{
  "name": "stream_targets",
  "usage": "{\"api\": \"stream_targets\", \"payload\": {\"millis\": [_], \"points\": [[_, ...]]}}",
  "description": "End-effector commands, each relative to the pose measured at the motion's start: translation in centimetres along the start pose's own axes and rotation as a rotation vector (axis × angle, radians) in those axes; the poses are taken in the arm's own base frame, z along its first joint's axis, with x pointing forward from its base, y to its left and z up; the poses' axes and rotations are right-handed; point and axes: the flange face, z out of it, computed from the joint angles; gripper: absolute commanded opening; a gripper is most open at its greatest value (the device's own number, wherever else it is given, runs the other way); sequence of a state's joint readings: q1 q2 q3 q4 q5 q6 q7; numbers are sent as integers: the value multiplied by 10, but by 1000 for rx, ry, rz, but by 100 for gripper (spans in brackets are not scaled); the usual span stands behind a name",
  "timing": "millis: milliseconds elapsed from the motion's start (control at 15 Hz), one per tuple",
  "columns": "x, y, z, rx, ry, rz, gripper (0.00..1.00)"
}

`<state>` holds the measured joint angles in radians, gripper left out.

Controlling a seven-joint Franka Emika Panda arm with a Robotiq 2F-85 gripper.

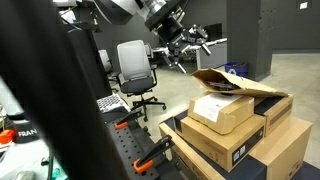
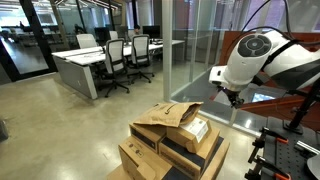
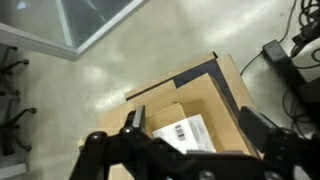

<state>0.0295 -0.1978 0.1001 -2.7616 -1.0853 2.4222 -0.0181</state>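
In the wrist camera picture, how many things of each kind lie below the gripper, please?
Small cardboard box with a white label: 1
Larger cardboard boxes under it: at least 2
Total: at least 3

In an exterior view the gripper [image 1: 170, 30] hangs high, above and to the left of a stack of cardboard boxes [image 1: 250, 150]. A small box [image 1: 222, 110] with a white label lies on top at the near side. An open paper envelope with a raised flap lies on top of it. A grey office chair [image 1: 136, 68] stands farther left.
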Motion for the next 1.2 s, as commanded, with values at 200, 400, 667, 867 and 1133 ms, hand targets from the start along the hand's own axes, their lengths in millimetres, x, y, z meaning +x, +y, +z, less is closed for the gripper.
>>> {"api": "stream_targets", "payload": {"millis": [200, 400, 667, 867, 1133], "points": [[7, 3, 5, -83, -28, -64, 100], [10, 2, 8, -97, -31, -97, 100], [16, -6, 13, -107, -24, -147, 100], [22, -13, 15, -120, -13, -194, 100], [30, -17, 18, -133, 9, -245, 100]]}}
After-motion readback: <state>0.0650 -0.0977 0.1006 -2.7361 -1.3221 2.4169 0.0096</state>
